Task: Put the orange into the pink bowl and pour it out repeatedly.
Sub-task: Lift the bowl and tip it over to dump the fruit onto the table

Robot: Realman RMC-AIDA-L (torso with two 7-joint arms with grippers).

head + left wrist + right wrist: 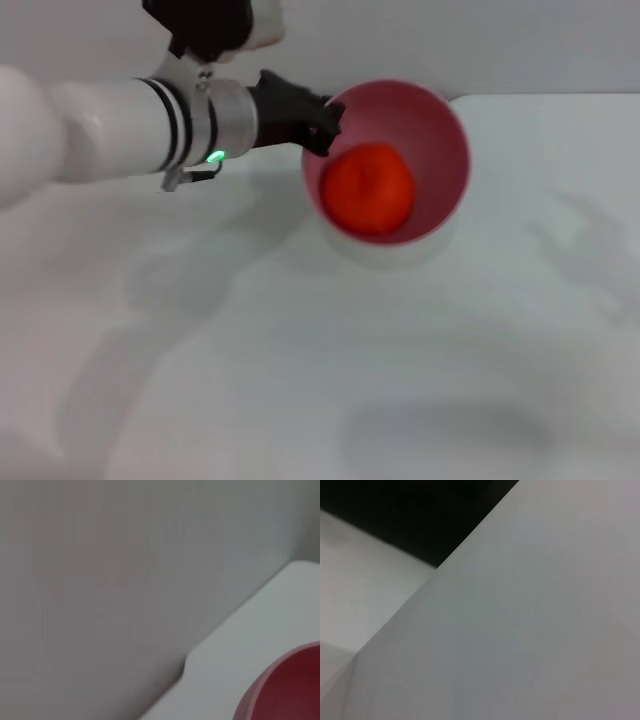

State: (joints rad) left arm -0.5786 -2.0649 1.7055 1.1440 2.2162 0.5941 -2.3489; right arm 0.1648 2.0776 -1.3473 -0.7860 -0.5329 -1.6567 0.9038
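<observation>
left gripper (325, 125) fingers apparently clamped on the pink bowl (440, 130) rim, left side | orange (367, 188) inside bowl, just beside fingers | bowl held above white surface (300, 350)

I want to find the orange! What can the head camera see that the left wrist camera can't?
Only the head view shows the orange sitting inside the pink bowl, and the left pincer at the bowl's rim. Only the left wrist view shows a step in the table's edge against the wall. Both show the pink bowl and the white table.
</observation>
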